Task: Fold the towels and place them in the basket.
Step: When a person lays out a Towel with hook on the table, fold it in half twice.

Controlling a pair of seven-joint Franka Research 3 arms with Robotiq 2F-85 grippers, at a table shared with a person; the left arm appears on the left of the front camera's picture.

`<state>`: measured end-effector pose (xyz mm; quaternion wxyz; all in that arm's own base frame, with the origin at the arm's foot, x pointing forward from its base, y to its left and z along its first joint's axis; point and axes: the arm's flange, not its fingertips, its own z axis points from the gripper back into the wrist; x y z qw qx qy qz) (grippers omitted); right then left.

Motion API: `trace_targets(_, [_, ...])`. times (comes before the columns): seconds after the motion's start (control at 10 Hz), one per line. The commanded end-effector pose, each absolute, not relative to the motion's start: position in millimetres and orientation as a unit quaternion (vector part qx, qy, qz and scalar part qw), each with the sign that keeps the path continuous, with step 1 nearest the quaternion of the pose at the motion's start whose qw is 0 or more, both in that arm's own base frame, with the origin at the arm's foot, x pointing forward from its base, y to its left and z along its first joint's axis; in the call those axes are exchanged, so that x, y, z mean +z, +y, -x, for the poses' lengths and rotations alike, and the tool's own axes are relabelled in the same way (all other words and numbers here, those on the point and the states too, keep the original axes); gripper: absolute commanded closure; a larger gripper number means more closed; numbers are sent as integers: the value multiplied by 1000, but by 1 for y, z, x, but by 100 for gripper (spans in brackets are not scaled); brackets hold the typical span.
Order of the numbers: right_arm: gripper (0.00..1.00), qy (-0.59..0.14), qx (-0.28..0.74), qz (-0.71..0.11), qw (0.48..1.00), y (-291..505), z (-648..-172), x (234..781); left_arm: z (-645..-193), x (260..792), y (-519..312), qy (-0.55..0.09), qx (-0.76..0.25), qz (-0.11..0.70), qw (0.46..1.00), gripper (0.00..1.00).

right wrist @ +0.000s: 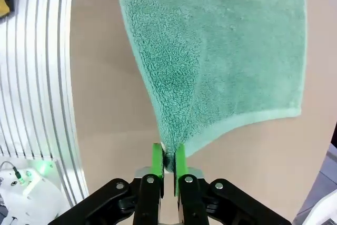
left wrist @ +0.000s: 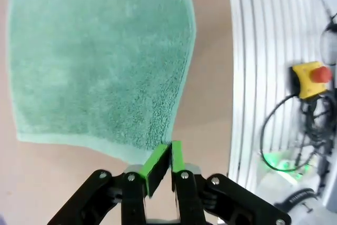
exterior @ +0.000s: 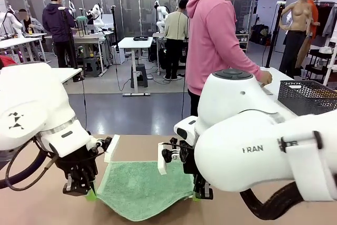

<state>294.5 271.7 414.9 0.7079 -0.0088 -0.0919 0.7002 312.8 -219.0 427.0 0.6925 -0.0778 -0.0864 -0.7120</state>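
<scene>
— As the mint towel [exterior: 142, 188] sags over the table [exterior: 31, 204], what holds it?
— My left gripper [left wrist: 169, 151] and right gripper [right wrist: 167, 154], each pinched on a near corner for folding. The basket [exterior: 308, 98] stands far right, seemingly empty.

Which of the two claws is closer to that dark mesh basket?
The right gripper, pinching the towel corner on the basket's side; the left gripper holds the other corner, farther off.

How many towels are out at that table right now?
1. A mint green towel hangs over the table, one near corner pinched by the left gripper, the other by the right gripper. Another may be hidden from these views.
</scene>
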Motion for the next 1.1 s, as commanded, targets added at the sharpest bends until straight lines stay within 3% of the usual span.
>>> trace_targets(0.0, [100, -87, 693, 8, 716, 275, -314, 419, -320, 431, -210, -91, -698, 76, 706, 100])
trace_targets(0.4, [100, -66, 678, -4, 732, 287, -380, 423, -384, 446, -203, -81, -683, 90, 720, 100])
trace_targets(1.0, [100, -14, 646, -5, 763, 283, -468, 397, -485, 419, -192, -27, -657, 119, 744, 100])
